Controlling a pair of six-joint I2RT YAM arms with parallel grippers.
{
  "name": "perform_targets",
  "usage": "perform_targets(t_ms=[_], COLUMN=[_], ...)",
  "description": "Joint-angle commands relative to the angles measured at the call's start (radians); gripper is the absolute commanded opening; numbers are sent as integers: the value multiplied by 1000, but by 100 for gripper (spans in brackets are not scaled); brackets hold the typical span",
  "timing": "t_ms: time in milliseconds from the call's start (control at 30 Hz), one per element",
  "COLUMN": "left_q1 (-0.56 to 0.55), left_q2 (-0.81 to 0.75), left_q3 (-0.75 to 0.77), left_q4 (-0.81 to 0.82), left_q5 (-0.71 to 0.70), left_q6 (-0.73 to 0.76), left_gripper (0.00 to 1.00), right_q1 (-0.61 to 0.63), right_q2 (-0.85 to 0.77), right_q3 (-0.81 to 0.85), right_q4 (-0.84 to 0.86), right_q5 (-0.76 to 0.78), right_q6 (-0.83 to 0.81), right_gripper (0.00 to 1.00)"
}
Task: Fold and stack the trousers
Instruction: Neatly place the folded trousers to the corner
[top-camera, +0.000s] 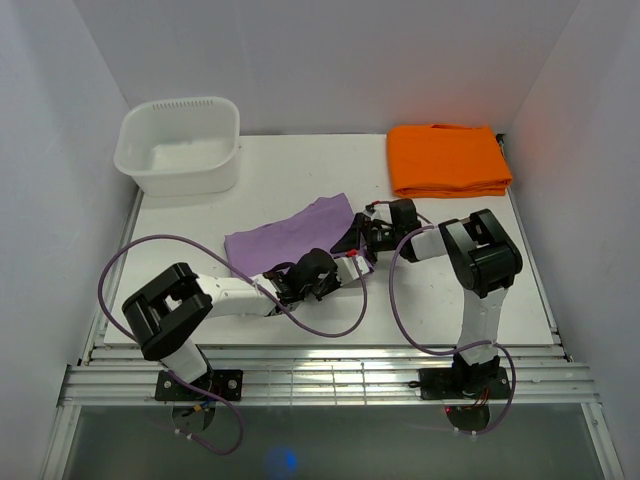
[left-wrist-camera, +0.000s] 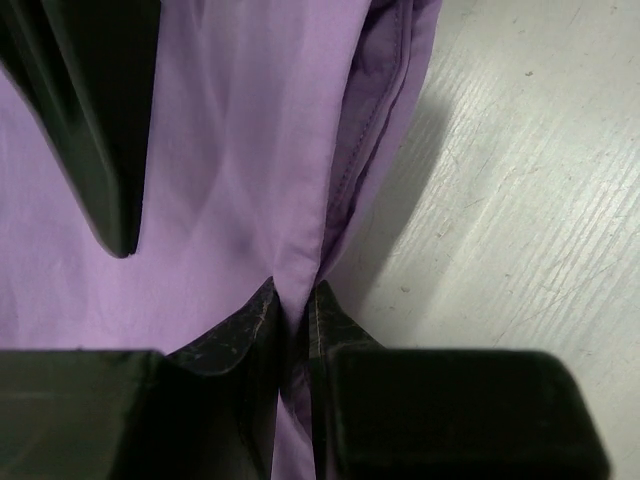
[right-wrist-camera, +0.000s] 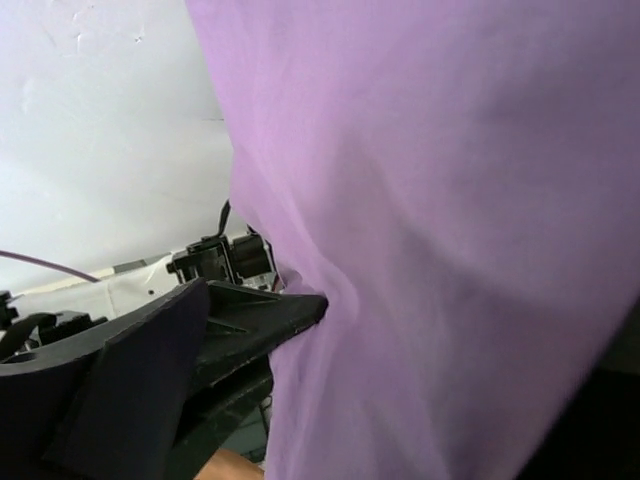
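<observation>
**Mid-fold: left clamped on cloth, right wide around it**

Trousers (top-camera: 290, 232) sit mid-surface (top-camera: 330, 170), bunched into a short lilac slab lying diagonally. The far end points to the left, the right end is at the two tools. Not stacked yet.

Left tool (left-wrist-camera: 293, 318): closed on a thin ridge of the lilac fabric, right beside a seamed edge. Left wrist view shows the tips nipped together with cloth between them and bare surface just to the side. Reads as an anchor grip on the right end so the layers don't slide.

Right tool (top-camera: 366, 238): at the trousers' right end, just beside the left one. Jaws stand wide. Right wrist view shows one finger (right-wrist-camera: 250, 325), its tip dimpling a sheet of fabric that hangs across the view. The other finger is hidden behind cloth. No pinch visible, so I call it open, not gripping.

My guess: right is lining up a second grab so both can carry the edge over for the next fold. Risk is catching a single layer.

Orange folded cloth (top-camera: 448, 160) is back right, well apart, likely the stack spot. White basin (top-camera: 180, 178) is back left, not involved.
</observation>
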Motion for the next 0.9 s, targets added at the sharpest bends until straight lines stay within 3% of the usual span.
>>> perform_targets(t_ms=[0, 33, 100, 133, 167, 200, 233, 333, 367, 467, 500, 633, 733, 867], left_q1=[3, 4, 4, 4, 4, 4, 4, 7, 21, 55, 82, 153, 204, 211], left_q2=[-16, -19, -30, -33, -35, -39, -54, -137, -168, -289, -314, -389, -388, -360], left_q3=[33, 30, 22, 21, 19, 21, 22, 19, 15, 13, 17, 22, 21, 21], left_q4=[13, 13, 13, 9, 1, -11, -41, -100, -118, -227, -256, -370, -350, -269], left_q5=[26, 26, 24, 23, 24, 27, 27, -10, -16, -4, 2, 19, 39, 121], left_q6=[-22, -24, -19, -16, -11, -5, 2, 25, 30, 29, 27, 4, -48, -42], left_gripper=[0, 0, 0, 0, 0, 4, 19, 43, 53, 64, 64, 65, 66, 71], right_q1=[16, 14, 13, 13, 13, 11, 5, -20, -29, -50, -50, -67, -72, -72], right_q2=[17, 17, 8, 3, -1, -5, -18, -54, -64, -86, -89, -84, -41, 6], right_q3=[27, 26, 27, 29, 30, 33, 53, 145, 180, 365, 418, 564, 618, 550], right_q4=[65, 53, 37, 27, 25, 22, 4, -94, -207, -427, -614, -806, -886, -843], right_q5=[23, 24, 24, 23, 20, 17, 15, 18, 32, 99, 177, 294, 276, 193], right_q6=[13, 10, -19, -27, -40, -48, -59, -183, -235, -527, -710, -916, -948, -933], right_gripper=[80, 66, 51, 37, 30, 22, 9, 8, 8, 8, 8, 8, 8, 8])
